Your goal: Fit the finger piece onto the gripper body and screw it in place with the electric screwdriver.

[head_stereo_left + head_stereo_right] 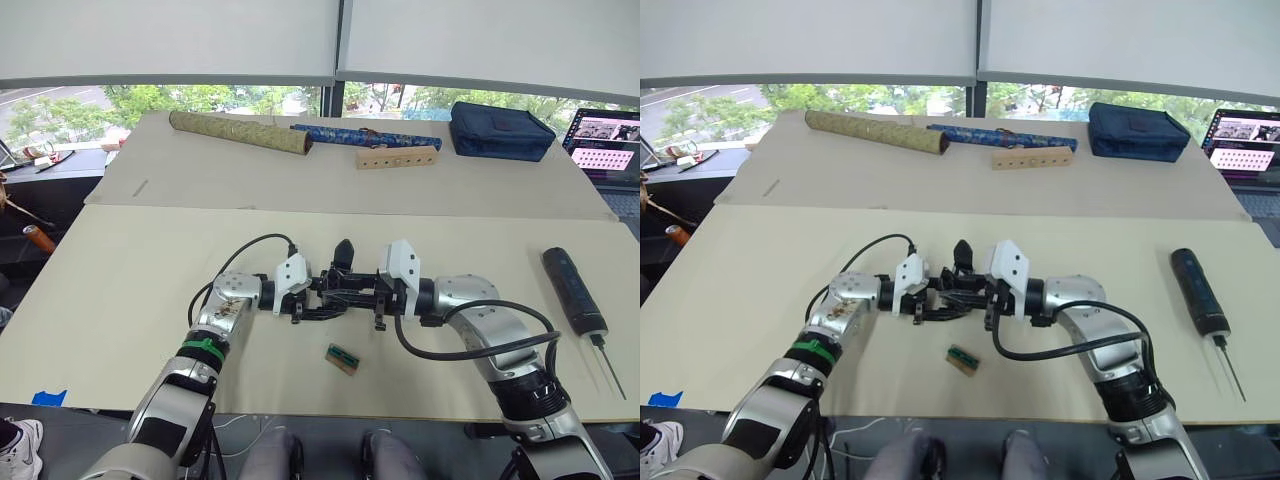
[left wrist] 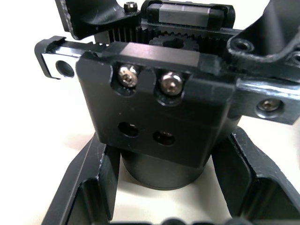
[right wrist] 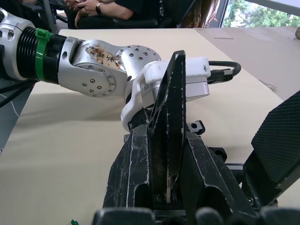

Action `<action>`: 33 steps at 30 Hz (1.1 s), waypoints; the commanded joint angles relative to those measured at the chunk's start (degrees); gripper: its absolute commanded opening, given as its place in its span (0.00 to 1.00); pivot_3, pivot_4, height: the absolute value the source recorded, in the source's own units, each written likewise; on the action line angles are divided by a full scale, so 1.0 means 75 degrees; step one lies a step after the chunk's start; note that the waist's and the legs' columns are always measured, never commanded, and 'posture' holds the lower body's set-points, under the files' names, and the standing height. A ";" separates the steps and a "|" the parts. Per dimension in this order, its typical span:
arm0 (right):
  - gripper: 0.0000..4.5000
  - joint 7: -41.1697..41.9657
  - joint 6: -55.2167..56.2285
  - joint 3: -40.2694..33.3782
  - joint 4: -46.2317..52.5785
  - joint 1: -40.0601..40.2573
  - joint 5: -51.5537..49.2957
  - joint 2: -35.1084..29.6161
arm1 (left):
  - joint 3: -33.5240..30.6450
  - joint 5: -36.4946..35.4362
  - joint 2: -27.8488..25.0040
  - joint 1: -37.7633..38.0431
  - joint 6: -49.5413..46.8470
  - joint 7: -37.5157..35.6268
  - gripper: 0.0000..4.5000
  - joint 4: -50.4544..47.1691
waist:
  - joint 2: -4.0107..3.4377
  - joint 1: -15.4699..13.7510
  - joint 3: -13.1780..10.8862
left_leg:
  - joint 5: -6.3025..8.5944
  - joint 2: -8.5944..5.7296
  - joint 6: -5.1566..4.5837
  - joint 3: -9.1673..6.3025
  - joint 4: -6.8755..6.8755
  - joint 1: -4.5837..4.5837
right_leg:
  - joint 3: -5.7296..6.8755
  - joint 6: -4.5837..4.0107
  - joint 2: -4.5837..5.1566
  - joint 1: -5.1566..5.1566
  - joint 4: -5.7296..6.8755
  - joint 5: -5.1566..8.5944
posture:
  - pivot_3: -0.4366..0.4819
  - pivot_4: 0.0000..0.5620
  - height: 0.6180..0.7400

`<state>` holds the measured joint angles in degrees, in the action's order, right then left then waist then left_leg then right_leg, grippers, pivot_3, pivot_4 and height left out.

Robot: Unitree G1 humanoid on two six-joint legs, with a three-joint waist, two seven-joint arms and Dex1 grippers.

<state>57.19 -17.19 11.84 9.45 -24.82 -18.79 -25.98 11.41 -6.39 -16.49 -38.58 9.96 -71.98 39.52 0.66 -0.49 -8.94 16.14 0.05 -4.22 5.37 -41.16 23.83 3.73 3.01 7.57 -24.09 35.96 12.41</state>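
Left jaws seemingly clamp gripper body (image 1: 342, 285), right jaws finger piece; electric screwdriver (image 1: 574, 290) well apart.

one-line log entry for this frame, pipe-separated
left gripper: shut on gripper body | right gripper: shut on finger piece, at the body | electric screwdriver: lying on table, to the robot's right, untouched

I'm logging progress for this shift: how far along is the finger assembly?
Early stage. Done: both hands have come together at mid-table. In hand: the left hand grips the gripper body, and the right hand holds the finger piece against it. Left: the electric screwdriver lies untouched at the table's right, so screwing hasn't started.
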 commanded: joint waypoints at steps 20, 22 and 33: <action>0.09 -0.0001 -0.0308 0.0630 -0.0252 0.0354 0.0257 -0.0004 | 0.0106 0.0094 -0.0205 0.0290 -0.0260 -0.0023 0.51 -0.0201 | -0.0003 0.0065 0.0038 | 0.0000 0.0002 0.0001 0.0000 0.0006 -0.0012 | 0.0000 0.0000 -0.0001 0.0007 0.0002 0.0000 | 0.48 0.27 0.95; 0.09 0.0071 -0.0322 0.0699 -0.0269 0.0370 0.0271 -0.0032 | 0.0106 0.0092 -0.0217 0.0303 -0.0281 -0.0015 0.51 -0.0225 | -0.0003 0.0072 0.0046 | 0.0000 0.0002 0.0001 -0.0001 0.0008 -0.0014 | 0.0000 0.0000 -0.0001 0.0007 0.0002 0.0000 | 0.48 0.27 0.95; 0.09 -0.0282 -0.1097 0.0627 -0.0700 -0.0015 0.0281 0.0060 | 0.0131 0.0043 -0.0268 0.0425 -0.0428 -0.0072 0.51 -0.0432 | -0.0002 0.0157 0.0087 | 0.0000 0.0006 0.0001 0.0000 0.0016 -0.0028 | -0.0001 0.0000 -0.0001 0.0014 0.0001 0.0001 | 0.48 0.27 0.95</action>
<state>55.62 -21.74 14.15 7.73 -26.14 -18.99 -24.82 11.35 -6.43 -18.27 -36.71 7.59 -71.46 36.81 0.65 0.69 -8.29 16.14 0.09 -4.21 5.38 -41.04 23.58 3.71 3.00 7.56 -23.97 35.97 12.41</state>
